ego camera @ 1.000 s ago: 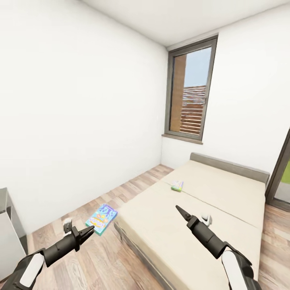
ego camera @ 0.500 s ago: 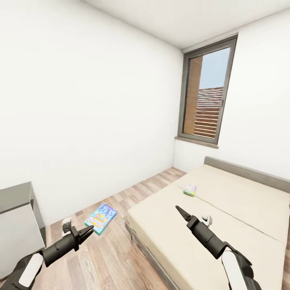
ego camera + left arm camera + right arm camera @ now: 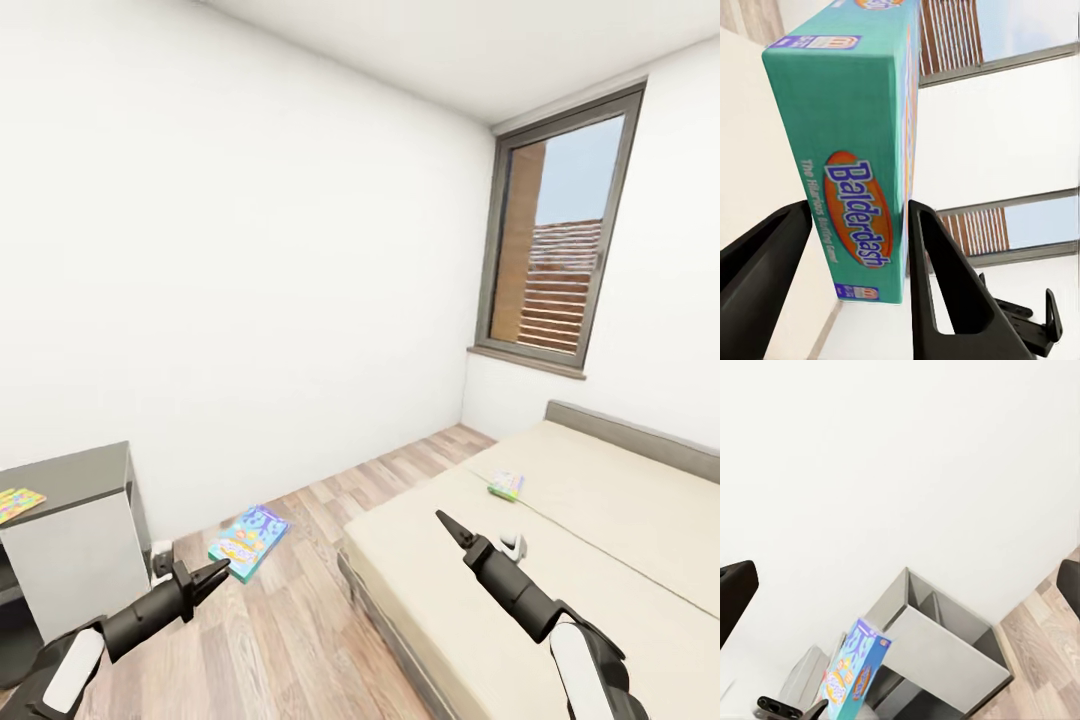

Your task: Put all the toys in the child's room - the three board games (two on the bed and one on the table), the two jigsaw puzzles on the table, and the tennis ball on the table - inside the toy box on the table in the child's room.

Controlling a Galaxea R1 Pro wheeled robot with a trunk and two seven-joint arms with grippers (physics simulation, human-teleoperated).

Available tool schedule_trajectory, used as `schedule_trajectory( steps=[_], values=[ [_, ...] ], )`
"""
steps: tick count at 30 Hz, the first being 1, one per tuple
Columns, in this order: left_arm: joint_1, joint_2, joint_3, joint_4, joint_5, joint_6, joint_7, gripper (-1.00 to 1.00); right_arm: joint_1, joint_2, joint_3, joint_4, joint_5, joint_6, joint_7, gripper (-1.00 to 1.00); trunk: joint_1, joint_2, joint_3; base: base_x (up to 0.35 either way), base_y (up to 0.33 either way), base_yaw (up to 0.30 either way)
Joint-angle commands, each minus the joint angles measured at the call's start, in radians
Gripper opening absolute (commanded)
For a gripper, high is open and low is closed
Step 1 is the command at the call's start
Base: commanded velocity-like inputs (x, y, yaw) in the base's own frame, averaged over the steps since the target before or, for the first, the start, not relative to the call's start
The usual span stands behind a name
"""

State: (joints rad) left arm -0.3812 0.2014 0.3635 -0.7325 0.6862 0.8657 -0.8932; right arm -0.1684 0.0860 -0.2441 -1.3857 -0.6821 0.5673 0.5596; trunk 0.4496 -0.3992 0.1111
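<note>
Bed with a plain beige mattress and a low grey headboard fills the lower right of the head view, under a tall dark-framed window at the upper right. On the mattress, right of centre, lies a small green-edged board game, flat and well apart from both arms.

The left gripper, at the lower left of the head view, is closed on a light blue board game. The left wrist view shows this box close up, teal-sided with "Balderdash" printed on it, standing between the two black fingers, which press against its faces. The same box appears small at the bottom of the right wrist view, held on edge in front of a grey piece of furniture.

The right gripper points up and left over the bed at centre right of the head view, empty; its fingers sit at the opposite edges of the right wrist view, spread wide apart.

At the left edge of the head view stands a dark grey desk with a white panel, and on its top, at the far left, lies a thin multicoloured jigsaw puzzle. Wood-plank floor runs between desk and bed.
</note>
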Motion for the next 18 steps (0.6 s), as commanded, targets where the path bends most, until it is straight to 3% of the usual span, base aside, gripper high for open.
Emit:
schedule_trajectory(
  steps=[1,8,18],
  values=[
    [-0.001,0.000,0.002,0.001,0.004,0.006,-0.005,-1.00,0.000,0.001,-0.003,0.000,-0.005,0.008,0.001,1.00,0.000,-0.001,0.001,0.000,0.000,0.228],
    [-0.001,0.001,0.002,0.001,0.003,0.007,-0.016,-1.00,0.000,0.002,-0.003,0.001,-0.005,0.008,-0.001,1.00,0.000,-0.001,0.008,0.053,0.000,0.228],
    [-0.001,0.001,0.002,0.001,0.002,0.007,-0.015,-1.00,-0.001,0.001,-0.003,-0.003,-0.004,0.008,-0.002,1.00,0.000,-0.001,0.019,0.216,0.098,0.230]
  ],
)
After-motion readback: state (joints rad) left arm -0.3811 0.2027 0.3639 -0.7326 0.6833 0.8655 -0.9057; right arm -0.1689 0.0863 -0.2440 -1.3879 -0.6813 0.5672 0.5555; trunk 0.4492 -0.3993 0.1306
